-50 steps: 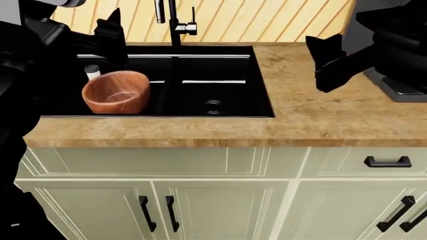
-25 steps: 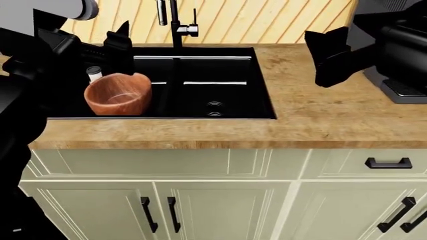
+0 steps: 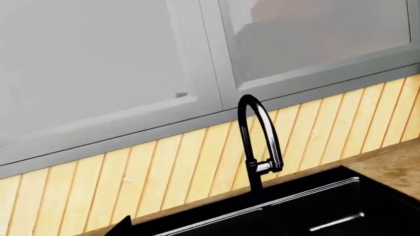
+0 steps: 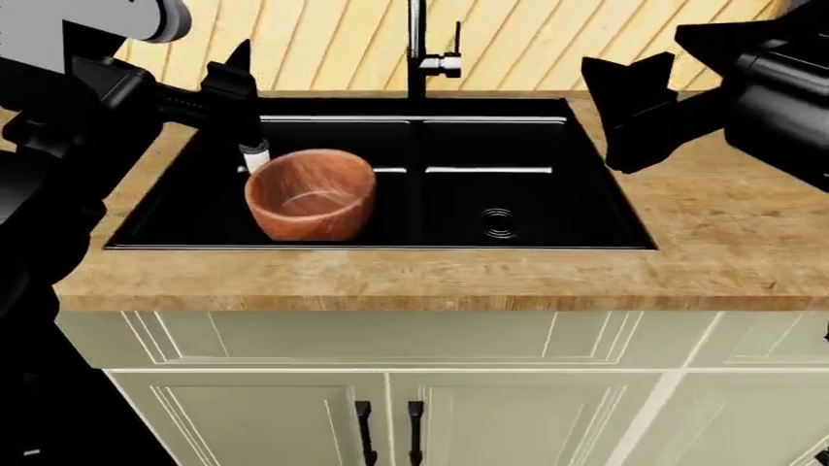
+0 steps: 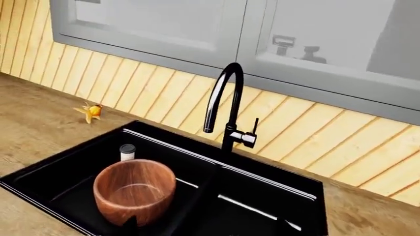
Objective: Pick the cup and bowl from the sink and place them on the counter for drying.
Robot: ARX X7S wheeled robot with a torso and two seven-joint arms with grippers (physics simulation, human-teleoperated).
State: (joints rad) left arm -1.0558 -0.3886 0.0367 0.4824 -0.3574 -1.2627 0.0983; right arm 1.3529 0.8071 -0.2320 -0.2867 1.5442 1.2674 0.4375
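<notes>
The reddish-brown wooden bowl [image 4: 311, 194] [image 5: 135, 191] stands upright in the left basin of the black sink [image 4: 545, 194] [image 5: 52, 169]. Just behind it stands the small white cup [image 4: 255, 155] [image 5: 127, 152] with a black lid, partly hidden by the bowl in the head view. My left gripper [image 4: 233, 73] hovers over the sink's back left corner, above the cup. Only one of its fingertips [image 3: 123, 227] shows in the left wrist view, far off centre. My right gripper [image 4: 631, 73] [image 5: 206, 226] hangs open and empty over the counter [image 4: 725, 223] right of the sink.
A tall black faucet [image 4: 417, 49] [image 3: 259, 137] [image 5: 226, 105] rises behind the sink's divider, with a round drain [image 4: 499, 223] in the right basin. A small orange-yellow object [image 5: 90, 111] lies on the counter left of the sink. Cream cabinet doors [image 4: 388, 408] sit below.
The head view has swung left: sink, bowl and cup now sit further right in it, and the dark appliance at far right has left the view. Both grippers stay raised and empty.
</notes>
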